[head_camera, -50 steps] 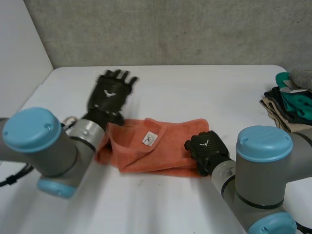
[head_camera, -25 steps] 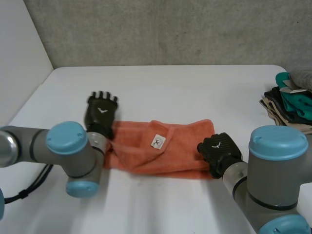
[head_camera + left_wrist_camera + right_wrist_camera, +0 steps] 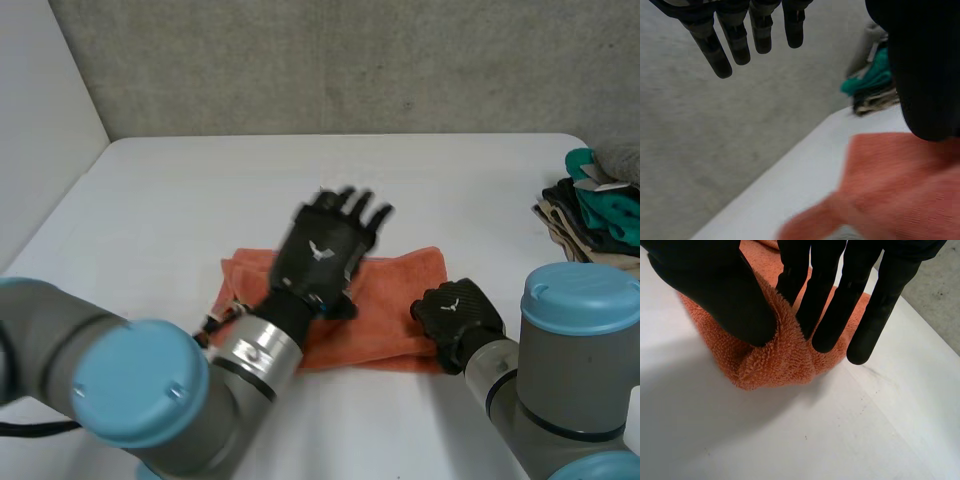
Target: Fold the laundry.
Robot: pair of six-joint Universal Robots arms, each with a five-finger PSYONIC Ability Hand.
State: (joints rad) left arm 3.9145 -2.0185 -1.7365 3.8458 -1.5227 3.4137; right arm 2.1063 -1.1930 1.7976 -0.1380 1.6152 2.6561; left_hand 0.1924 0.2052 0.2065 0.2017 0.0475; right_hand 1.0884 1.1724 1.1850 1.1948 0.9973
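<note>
An orange towel (image 3: 400, 300) lies folded across the middle of the white table (image 3: 200, 190). My left hand (image 3: 325, 250) hovers over the towel's middle, open, fingers (image 3: 720, 55) straight and spread, holding nothing. My right hand (image 3: 455, 312) is at the towel's right near corner. In the right wrist view its thumb (image 3: 725, 295) and fingers (image 3: 832, 310) pinch a bunched fold of the orange towel (image 3: 775, 360) just above the table.
A pile of other clothes (image 3: 600, 210), teal, dark and beige, sits at the table's right edge, also seen past my left hand as the pile (image 3: 875, 85). A grey wall (image 3: 330, 60) rises behind the table.
My left arm swung from the towel's left end to over its middle, hand staying open. The towel's left part now lies flatter. My right hand kept its pinch, shifting slightly right.
</note>
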